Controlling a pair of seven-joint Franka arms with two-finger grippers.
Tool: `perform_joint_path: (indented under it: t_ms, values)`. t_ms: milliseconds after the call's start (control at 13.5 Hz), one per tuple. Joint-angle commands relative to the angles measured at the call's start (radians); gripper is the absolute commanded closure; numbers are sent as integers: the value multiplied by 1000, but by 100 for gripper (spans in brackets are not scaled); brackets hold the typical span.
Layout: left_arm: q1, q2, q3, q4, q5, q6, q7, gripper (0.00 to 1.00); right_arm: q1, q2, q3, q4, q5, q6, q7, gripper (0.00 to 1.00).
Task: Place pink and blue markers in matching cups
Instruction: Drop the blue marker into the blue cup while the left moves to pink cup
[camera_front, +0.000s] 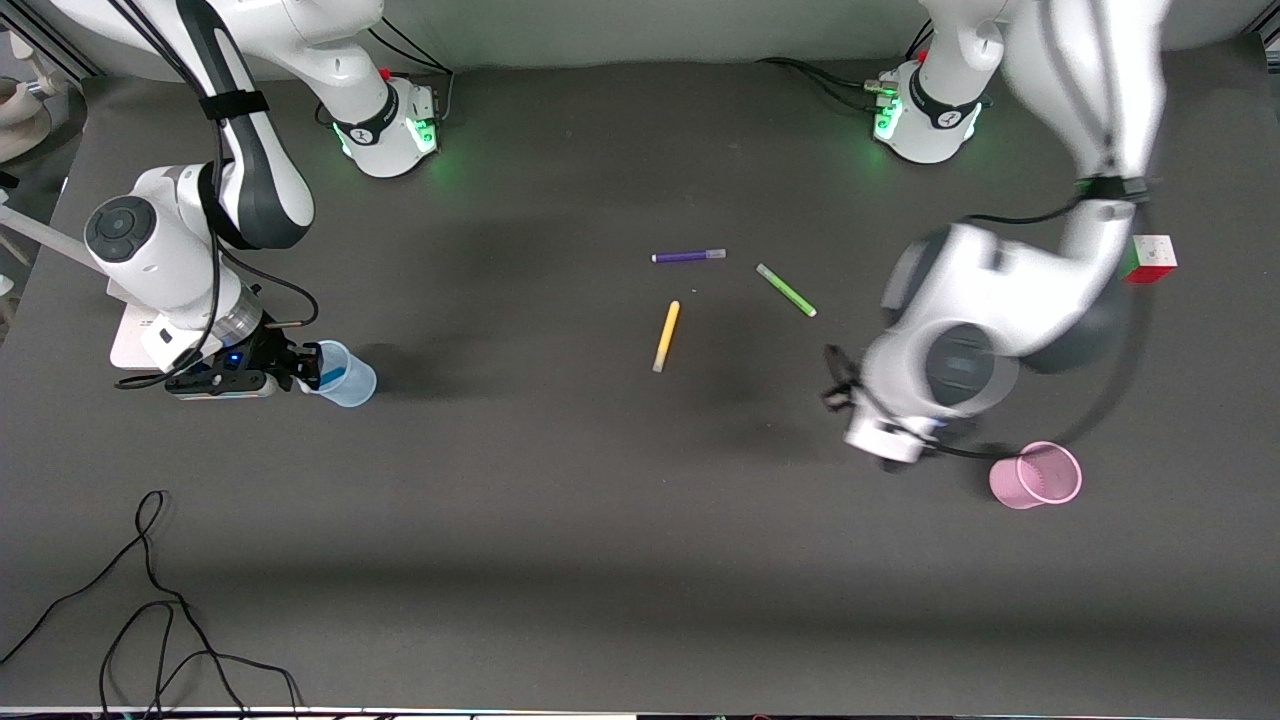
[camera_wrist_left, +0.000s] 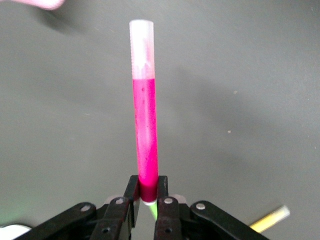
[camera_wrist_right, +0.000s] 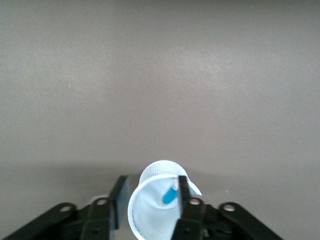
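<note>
Pink marker (camera_wrist_left: 144, 125) in L gripper (camera_wrist_left: 146, 192) | R gripper (camera_wrist_right: 150, 200) over blue cup (camera_wrist_right: 157, 205)

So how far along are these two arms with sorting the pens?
Blue marker already sits in the blue cup, with the right gripper open above the cup. The left gripper holds the pink marker near the pink cup. Dropping it in remains.

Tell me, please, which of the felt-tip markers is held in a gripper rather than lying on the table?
The magenta-pink marker, clamped by the left gripper.
</note>
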Motion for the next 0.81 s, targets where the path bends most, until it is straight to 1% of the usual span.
perform_joint_path:
  t_ms: [0, 148, 370, 444, 593, 741]
  values:
    - [152, 43, -11, 109, -82, -135, 174, 100, 4, -39, 2, 48, -15, -112, 1, 0]
    - [250, 53, -11, 114, -131, -152, 274, 100, 4, -50, 5, 171, 5, -311, 4, 0]
    - [361, 98, -11, 115, -208, -152, 397, 100, 4, -60, 14, 370, 80, -568, 1, 0]
    - [384, 113, -11, 118, -226, -152, 420, 100, 4, -70, 29, 423, 80, -626, -1, 0]
    - [439, 159, -11, 144, -286, -180, 445, 100, 2, -93, 30, 506, 74, -694, -13, 0]
    - [487, 201, -13, 180, -331, -230, 457, 100, -3, -87, 33, 596, 72, -771, -13, 0]
